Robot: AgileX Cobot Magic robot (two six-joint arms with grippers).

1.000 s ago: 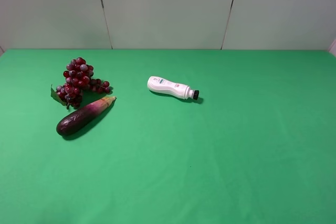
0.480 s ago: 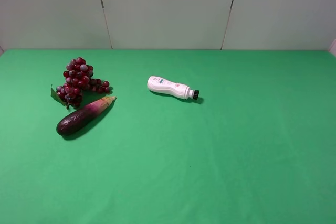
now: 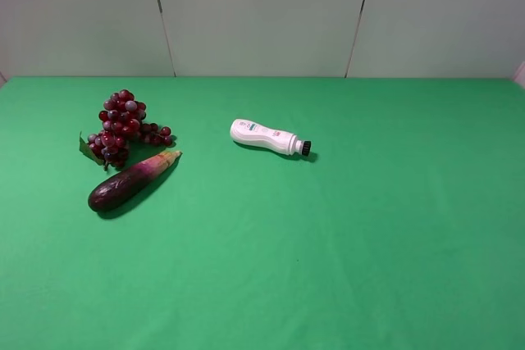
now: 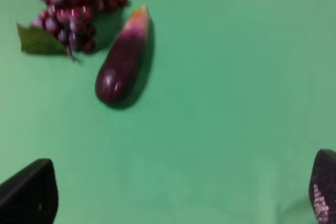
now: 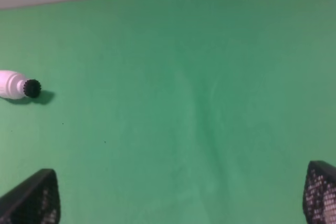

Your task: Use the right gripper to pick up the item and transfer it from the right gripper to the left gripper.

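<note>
The bunch of dark red and purple grapes [image 3: 120,126] with a green leaf lies on the green table at the far left. It also shows in the left wrist view [image 4: 68,17]. Neither arm shows in the exterior view. My left gripper [image 4: 178,195] is open and empty, its fingertips [image 4: 29,195] wide apart, some way short of the grapes. My right gripper [image 5: 181,200] is open and empty, its fingertips [image 5: 31,200] wide apart over bare cloth, far from the grapes, which do not show in its view.
A purple eggplant [image 3: 131,180] lies just in front of the grapes, also in the left wrist view [image 4: 123,59]. A white bottle with a black cap [image 3: 269,138] lies on its side near the table's middle; its cap end shows in the right wrist view [image 5: 18,86]. A grey wall stands behind.
</note>
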